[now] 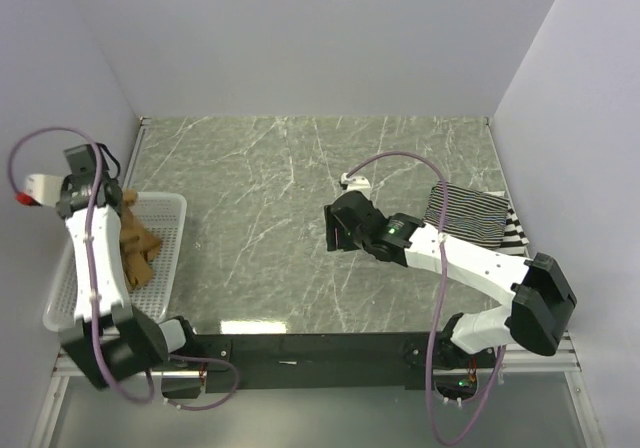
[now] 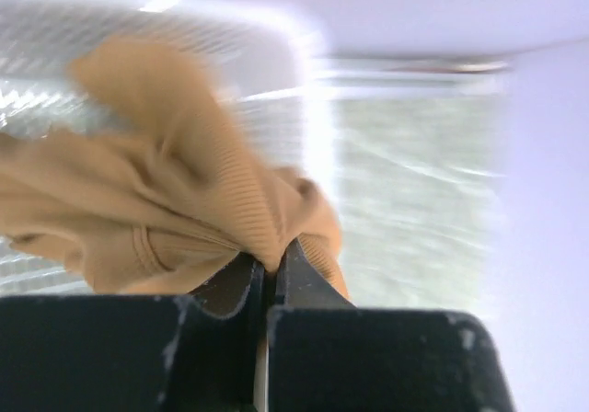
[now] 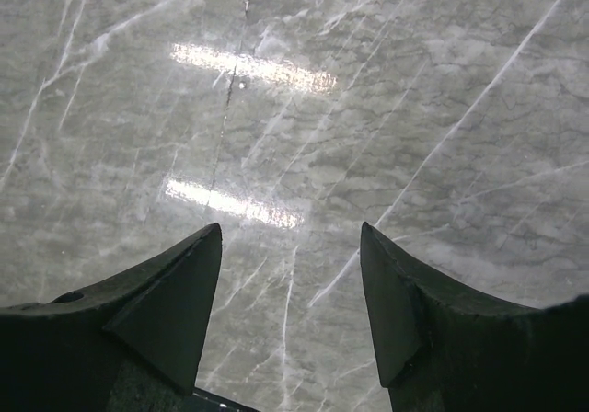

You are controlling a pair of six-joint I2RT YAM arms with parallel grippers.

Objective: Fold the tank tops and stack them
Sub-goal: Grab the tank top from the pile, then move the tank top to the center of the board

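Tan-brown ribbed tank top (image 2: 175, 200) sits bunched and creased in the white mesh basket (image 1: 176, 253) at nine o'clock, with the left gripper (image 2: 271, 269) clamped on a fold. This looks like the pick-up step. Next it needs lifting to the marble table (image 1: 270, 168) and spreading flat. Striped tops (image 1: 470, 216) lie at three o'clock. The right gripper (image 3: 290, 288) hangs spread and empty.

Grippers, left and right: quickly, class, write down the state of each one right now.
Left gripper: closed on the tan-brown tank top.
Right gripper: open, holding nothing.
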